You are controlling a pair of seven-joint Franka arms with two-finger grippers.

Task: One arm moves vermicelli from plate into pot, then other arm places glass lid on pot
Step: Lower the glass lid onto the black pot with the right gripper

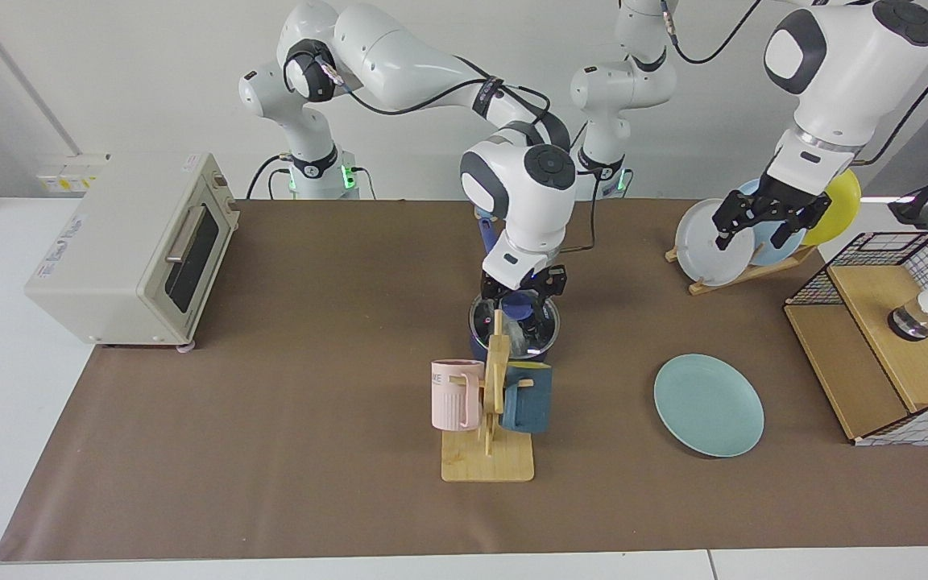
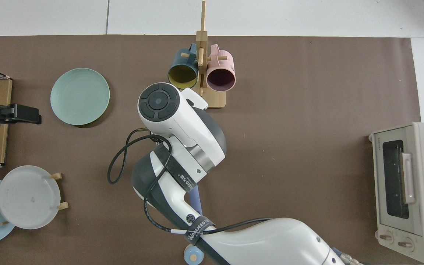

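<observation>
Right pincer (image 1: 522,292) sits directly over the pot (image 1: 480,345) at worktop centre, fingers spread either side of the lid (image 1: 543,326) knob, not clamped on it. Lid lies flat on the pot rim. Pale strands of vermicelli (image 1: 519,337) show through the glass, inside the pot. Pot is at 12 o'clock of the mug rack (image 1: 490,419), just behind it; the rack post hides part of the lid in the facing view. In the top view the right arm covers pot and lid entirely; only the pot's blue handle (image 2: 196,197) pokes out at 6 o'clock of the wrist.

Plate (image 1: 709,404) is bare, at 3 o'clock of the mug rack, well apart from the pot.

Left arm waits: left pincer (image 1: 768,219) hangs open in front of the plate rack (image 1: 742,274) at far 2 o'clock, holding nothing.

Toaster oven (image 1: 135,250) at the 9 o'clock edge of the worktop (image 1: 303,387).
</observation>
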